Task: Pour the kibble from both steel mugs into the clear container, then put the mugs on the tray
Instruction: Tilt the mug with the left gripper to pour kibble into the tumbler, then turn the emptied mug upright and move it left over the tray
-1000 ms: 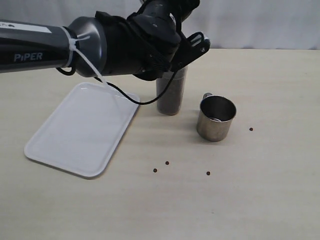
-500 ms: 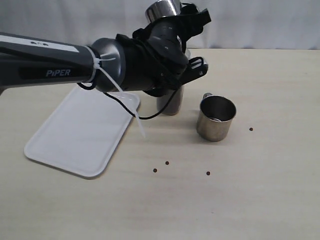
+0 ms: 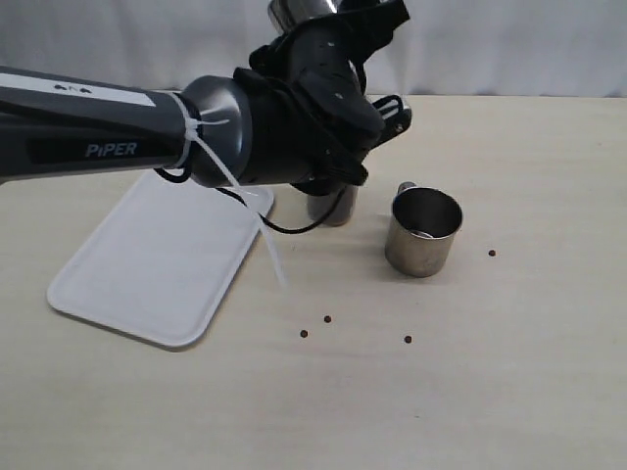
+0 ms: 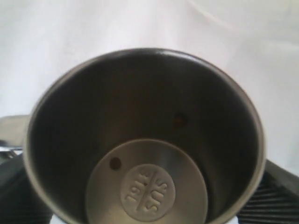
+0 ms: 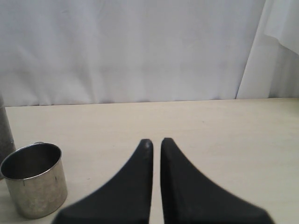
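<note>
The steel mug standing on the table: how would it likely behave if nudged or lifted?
The standing mug probably stays rigid, being shiny steel. Seemingly empty, it should lift lightly. Its polished wall may slip; its squat shape should resist tipping.

Left hand (image 3: 338, 22) raised, clamping steel mug (image 4: 140, 116); right hand (image 5: 156, 142) closed, empty.

I saw soft, even light — only faint shadows beside the standing mug (image 3: 423, 233). Close up, the held mug (image 4: 145, 140) looked dim and blurred.
</note>
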Robot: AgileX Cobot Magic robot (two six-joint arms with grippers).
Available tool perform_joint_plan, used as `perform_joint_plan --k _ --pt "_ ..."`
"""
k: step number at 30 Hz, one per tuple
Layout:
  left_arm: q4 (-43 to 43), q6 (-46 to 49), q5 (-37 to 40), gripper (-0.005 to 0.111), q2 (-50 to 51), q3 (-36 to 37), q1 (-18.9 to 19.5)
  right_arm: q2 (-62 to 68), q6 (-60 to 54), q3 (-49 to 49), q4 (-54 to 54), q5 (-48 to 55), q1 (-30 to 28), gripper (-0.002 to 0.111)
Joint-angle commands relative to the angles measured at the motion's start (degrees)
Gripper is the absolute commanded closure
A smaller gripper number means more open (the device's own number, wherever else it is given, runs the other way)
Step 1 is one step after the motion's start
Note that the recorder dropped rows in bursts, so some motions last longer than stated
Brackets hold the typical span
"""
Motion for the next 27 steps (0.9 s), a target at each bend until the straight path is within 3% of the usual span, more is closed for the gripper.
perform_joint_plan --k 1,6,10,11,13,15,16,17,18,19,20,22,25,27 --pt "0.48 -0.41 -1.81 0.107 -0.53 0.97 -0.95 0.14 0.31 0.12 -0.46 0.00 0.18 0.104" --pt "0.48 -4.13 4.24 0.107 -0.76 0.97 -0.95 0.14 0.31 0.12 -0.46 0.00 0.18 0.104" --pt "0.48 -10.01 4.29 0.107 -3.22 0.97 -0.61 0.14 0.31 0.12 -0.46 0.00 0.18 0.104" --pt "-0.88 -10.13 3.63 0.107 -4.13 0.97 -0.46 0.14 0.31 0.12 -0.46 0.00 0.18 0.104" --pt "-11.66 -9.76 -0.54 0.107 -8.13 0.97 0.59 0.14 0.31 0.12 -0.46 0.00 0.18 0.104" --pt "-29.29 -3.07 -5.14 0.107 -13.21 0.97 3.31 0.14 0.31 0.12 -0.46 0.00 0.18 0.104" --pt "-42.40 4.89 -8.23 0.107 -16.00 1.22 6.11 0.14 0.31 0.12 -0.46 0.00 0.18 0.104" --pt "-50.32 10.04 -9.08 0.107 -17.34 1.36 8.02 0.14 0.31 0.12 -0.46 0.00 0.18 0.104" --pt "-64.18 20.10 -9.98 0.107 -19.39 2.20 12.25 0.14 0.31 0.12 -0.46 0.00 0.18 0.104" --pt "-71.28 25.22 -10.34 0.107 -20.31 2.93 14.59 0.14 0.31 0.12 -0.46 0.00 0.18 0.104" --pt "-84.22 34.24 -11.43 0.107 -21.47 4.76 19.57 0.14 0.31 0.12 -0.46 0.00 0.18 0.104" --pt "-102.19 45.28 -12.35 0.107 -21.74 7.29 26.58 0.14 0.31 0.12 -0.46 0.00 0.18 0.104" --pt "-137.26 67.88 -13.82 0.107 -19.42 12.59 39.08 0.14 0.31 0.12 -0.46 0.00 0.18 0.104" --pt "-160.86 83.14 -10.20 0.107 -15.18 15.40 46.28 0.14 0.31 0.12 -0.46 0.00 0.18 0.104"
